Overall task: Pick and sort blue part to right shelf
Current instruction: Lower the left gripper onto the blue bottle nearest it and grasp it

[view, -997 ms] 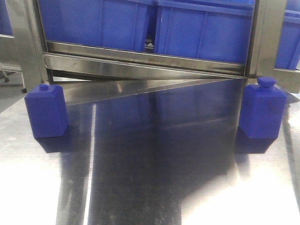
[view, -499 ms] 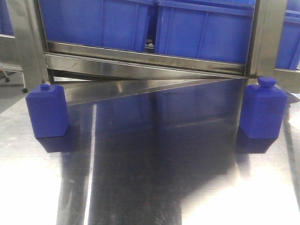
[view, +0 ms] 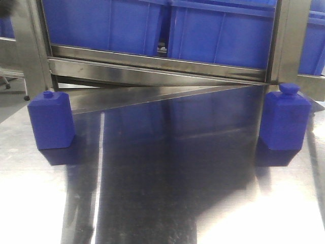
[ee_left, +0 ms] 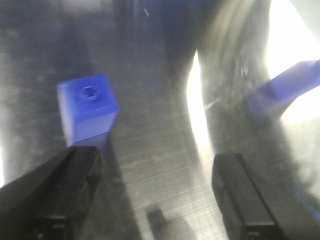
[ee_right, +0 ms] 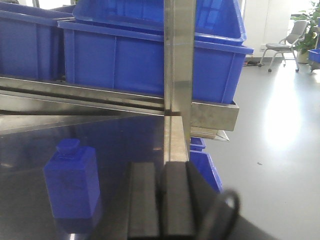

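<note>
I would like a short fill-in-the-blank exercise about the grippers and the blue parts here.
1. The left gripper is ___ and holds nothing.
2. The right gripper is ___ and holds nothing.
3. In the front view, ___ blue parts stand on the table.
Missing words: open; shut; two.

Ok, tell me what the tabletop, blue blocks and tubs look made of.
Tabletop: apparently brushed stainless steel, mirror-like reflections, fine grain. Blue blocks: likely matte moulded plastic, uniform colour, dull surface. Tubs: probably glossy plastic, ribbed walls, soft sheen.
</note>
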